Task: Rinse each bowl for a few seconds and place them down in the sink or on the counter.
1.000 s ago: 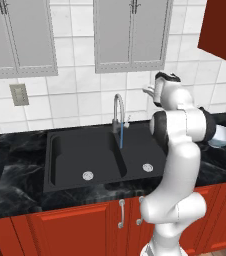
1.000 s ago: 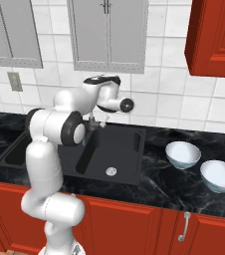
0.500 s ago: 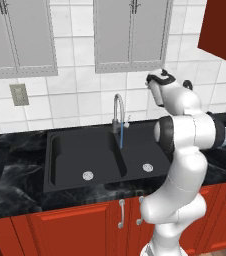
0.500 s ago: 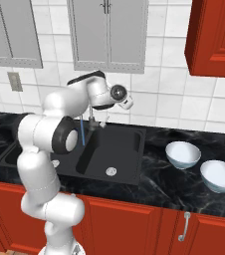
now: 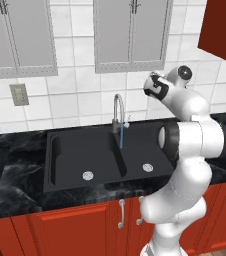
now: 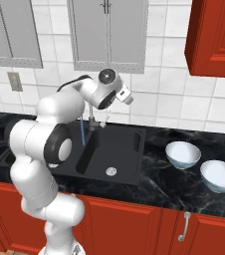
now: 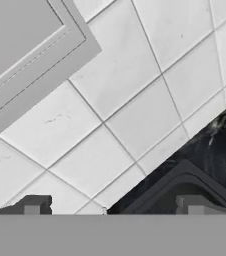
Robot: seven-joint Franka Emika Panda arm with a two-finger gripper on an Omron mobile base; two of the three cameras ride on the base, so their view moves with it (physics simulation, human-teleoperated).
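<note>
Black veined counter [image 6: 149,184] carries two glossy white bowls [image 6: 183,154], well right of and below the gripper [image 6: 128,98]; they look rigid, slick and breakable, best pinched over the rim. Water streams from the faucet [image 5: 117,111] into the sink [image 5: 100,157] beneath the wide-open, empty gripper.

I see flat, even, bright rendered light with no clear source. The glossy black worktop [image 6: 149,187] carries pale marble sheen, and the white bowls [image 6: 182,154] show soft shading inside. Shadows are faint under the wall cabinets [image 5: 130,35]. The hand view looks coarse and slightly soft; edges elsewhere stay straight
</note>
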